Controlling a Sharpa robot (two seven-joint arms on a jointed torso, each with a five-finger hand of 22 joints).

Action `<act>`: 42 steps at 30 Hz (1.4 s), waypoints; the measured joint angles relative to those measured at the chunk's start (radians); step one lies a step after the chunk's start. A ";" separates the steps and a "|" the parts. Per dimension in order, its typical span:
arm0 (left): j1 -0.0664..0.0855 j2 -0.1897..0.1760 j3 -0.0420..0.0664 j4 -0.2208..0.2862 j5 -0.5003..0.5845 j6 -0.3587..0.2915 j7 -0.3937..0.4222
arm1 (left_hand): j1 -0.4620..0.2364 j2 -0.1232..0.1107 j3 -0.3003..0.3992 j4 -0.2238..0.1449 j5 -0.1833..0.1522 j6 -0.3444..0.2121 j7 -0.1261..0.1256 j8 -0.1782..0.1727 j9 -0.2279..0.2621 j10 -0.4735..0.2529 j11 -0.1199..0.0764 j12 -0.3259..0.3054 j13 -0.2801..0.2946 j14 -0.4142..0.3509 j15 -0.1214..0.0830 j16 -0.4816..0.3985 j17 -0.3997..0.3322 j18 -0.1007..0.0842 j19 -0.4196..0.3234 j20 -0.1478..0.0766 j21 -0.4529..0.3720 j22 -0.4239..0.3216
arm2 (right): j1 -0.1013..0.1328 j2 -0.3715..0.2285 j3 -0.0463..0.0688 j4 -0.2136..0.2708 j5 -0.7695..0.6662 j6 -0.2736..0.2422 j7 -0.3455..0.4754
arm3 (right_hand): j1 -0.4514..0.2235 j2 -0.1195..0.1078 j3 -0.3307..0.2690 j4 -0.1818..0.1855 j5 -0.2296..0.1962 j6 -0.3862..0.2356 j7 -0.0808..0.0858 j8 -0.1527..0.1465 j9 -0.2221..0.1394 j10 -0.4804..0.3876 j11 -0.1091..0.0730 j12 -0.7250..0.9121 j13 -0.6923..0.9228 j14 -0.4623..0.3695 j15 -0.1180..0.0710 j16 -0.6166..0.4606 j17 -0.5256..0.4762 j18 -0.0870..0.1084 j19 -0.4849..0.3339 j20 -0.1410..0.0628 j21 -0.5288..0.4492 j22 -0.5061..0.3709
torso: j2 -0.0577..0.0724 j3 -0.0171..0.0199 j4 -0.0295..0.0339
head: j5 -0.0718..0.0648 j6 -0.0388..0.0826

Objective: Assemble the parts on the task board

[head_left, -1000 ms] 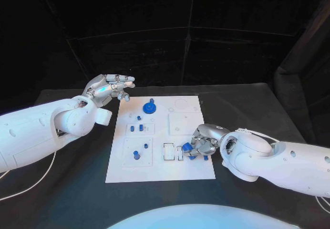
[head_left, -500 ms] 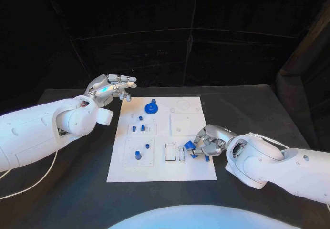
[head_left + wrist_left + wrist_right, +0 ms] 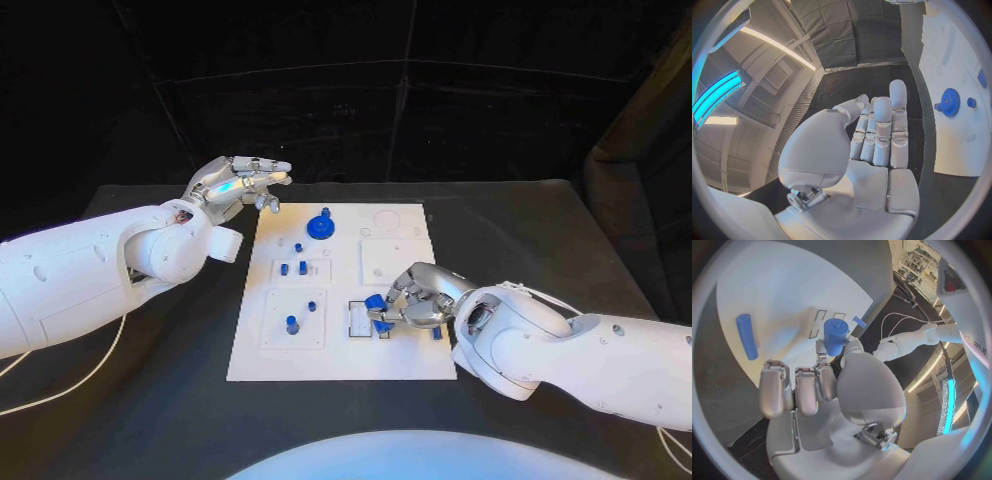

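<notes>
The white task board [image 3: 339, 356] lies in the middle of the black table. My right hand [image 3: 408, 300] hovers low over its near middle, pinching a short blue cylinder [image 3: 375, 303] [image 3: 836, 335] between thumb and a finger, close to the rectangular slots [image 3: 820, 325]. A blue rod [image 3: 746, 336] lies flat on the board beside that hand. A blue gear [image 3: 320, 226] [image 3: 949, 102] stands at the board's far end, with several small blue pegs [image 3: 294, 268] in the left-hand panels. My left hand [image 3: 238, 184] [image 3: 876, 135] is raised off the board's far left corner, fingers extended and holding nothing.
A small blue piece [image 3: 437, 333] lies by the board's right edge, under my right forearm. Black table [image 3: 144, 400] surrounds the board on all sides, with a dark curtain behind.
My right hand has carried the blue cylinder leftward over the board toward the rectangular slots. The left hand has stayed about where it was.
</notes>
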 measured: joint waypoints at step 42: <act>0.000 0.007 0.000 -0.002 0.000 0.002 -0.001 | 0.000 0.000 0.000 0.000 0.000 0.000 0.000 0.000 0.000 0.000 0.000 0.000 0.000 0.000 0.000 0.000 -0.001 0.000 0.000 0.000 0.000 -0.001 | 0.006 0.094 0.001 -0.055 -0.069 0.064 -0.049 | 0.088 -0.056 0.094 -0.155 -0.336 0.032 -0.030 -0.007 0.112 -0.010 -0.010 -0.101 0.004 0.002 -0.008 -0.017 0.000 0.001 0.001 -0.008 0.003 0.000 | 0.000 0.0005 -0.0024 | 0.008 -0.003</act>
